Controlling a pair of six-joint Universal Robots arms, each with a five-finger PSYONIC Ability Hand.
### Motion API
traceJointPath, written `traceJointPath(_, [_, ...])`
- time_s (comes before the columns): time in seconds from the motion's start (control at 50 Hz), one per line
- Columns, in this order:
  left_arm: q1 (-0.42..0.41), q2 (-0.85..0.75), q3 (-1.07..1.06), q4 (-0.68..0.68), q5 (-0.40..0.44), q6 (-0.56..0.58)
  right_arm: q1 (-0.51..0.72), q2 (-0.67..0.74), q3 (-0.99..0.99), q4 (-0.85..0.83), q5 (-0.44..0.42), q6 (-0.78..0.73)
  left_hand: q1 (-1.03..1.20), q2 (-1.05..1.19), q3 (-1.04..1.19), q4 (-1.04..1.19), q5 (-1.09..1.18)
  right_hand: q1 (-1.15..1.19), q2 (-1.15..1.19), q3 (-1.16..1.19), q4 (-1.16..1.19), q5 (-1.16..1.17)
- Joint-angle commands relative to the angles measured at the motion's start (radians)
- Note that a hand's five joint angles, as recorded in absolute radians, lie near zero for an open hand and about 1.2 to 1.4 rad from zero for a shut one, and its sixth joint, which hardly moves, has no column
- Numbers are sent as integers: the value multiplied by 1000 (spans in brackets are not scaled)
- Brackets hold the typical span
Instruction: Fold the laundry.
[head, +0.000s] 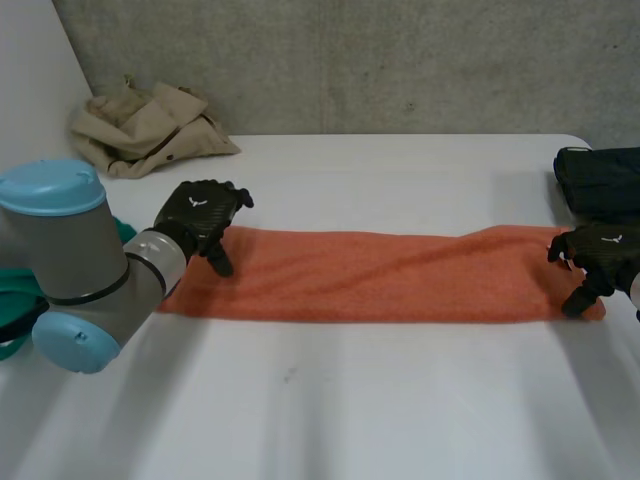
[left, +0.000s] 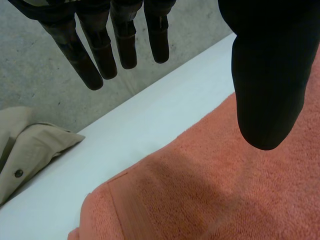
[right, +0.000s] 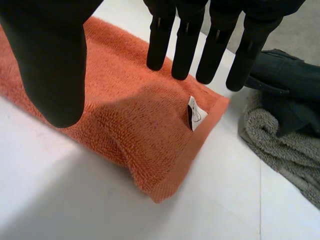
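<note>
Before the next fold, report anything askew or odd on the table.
Nothing serious. The orange towel lies in a long flat strip. At its end by the right hand, a white label sticks up beside the hem and a corner bulges slightly.

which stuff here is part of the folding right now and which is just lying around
In the job: orange towel; left hand, open at one end; right hand, open at the other end.
Lying about: beige garment at the table's far corner; dark garment and grey towel near the right hand.
</note>
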Motion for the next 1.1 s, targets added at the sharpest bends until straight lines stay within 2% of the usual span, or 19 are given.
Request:
traceJointPath(0.02, [-11,23,-11,0,0,-12,-25,-5,-3,29,12,37,6,-1,-3,2,9,-28,-19,-22,-23,-7])
traceJointPath(0.24, [-9,29,-12,0,0,-15,-42,49,6,27,9,-64,0,-7,-9,-4,4,80,90,87,85,102])
traceJointPath(0.38, [-9,26,-12,1,0,-15,-34,90,8,-23,9,-76,0,-7,-9,-4,4,148,157,154,152,169])
traceJointPath(0.44, [-11,25,-12,1,0,-15,-40,97,6,-75,18,-69,0,-7,-9,-4,4,871,880,877,876,892])
traceJointPath(0.46, [-11,26,-12,1,0,-15,-45,94,5,-87,30,-64,0,-7,-9,-4,4,874,883,880,878,895])
traceJointPath(0.54, [-9,31,-14,0,0,-15,-86,69,-3,-124,102,-63,0,-7,-9,-4,4,874,883,880,878,895])
traceJointPath(0.62, [-8,40,-15,0,0,-15,-146,81,-27,-134,125,-99,-3,-9,-12,-7,1,874,883,880,878,895])
traceJointPath(0.66, [-6,45,-17,0,0,-15,-177,113,-46,-132,130,-144,-3,-9,-12,-7,1,874,883,880,878,895])
traceJointPath(0.76, [0,72,-18,0,0,-9,-263,187,-133,-105,165,-367,-6,-12,-15,-10,-2,874,883,880,878,895])
traceJointPath(0.82, [4,82,-23,1,5,-10,-257,193,-147,-72,167,-403,-6,-12,-15,-10,-2,874,883,880,878,895])
traceJointPath(0.86, [4,88,-23,1,3,-13,-221,183,-152,-57,150,-365,-9,-15,-18,-13,-5,874,883,880,878,895])
traceJointPath(0.88, [4,88,-23,1,3,-15,-214,177,-149,-54,144,-340,-9,-15,-18,-13,-5,766,775,772,770,787])
traceJointPath(0.9, [3,88,-23,1,2,-15,-206,164,-146,-52,136,-313,-6,-12,-15,-10,-2,555,565,562,560,577])
traceJointPath(0.92, [0,91,-23,1,0,-13,-194,126,-129,-49,113,-244,-12,-18,-21,-16,-8,242,251,249,247,264])
traceJointPath(0.94, [0,91,-24,1,0,-13,-189,105,-120,-51,99,-209,-12,-18,-21,-16,-8,172,181,179,177,194])
traceJointPath(1.04, [-3,94,-29,1,0,-15,-168,-6,-66,-48,1,-29,-21,-27,-29,-24,-17,101,110,108,106,123])
traceJointPath(1.1, [-5,92,-31,1,0,-15,-148,-14,-40,-45,-60,55,-29,-36,-38,-33,-26,81,90,87,85,102])
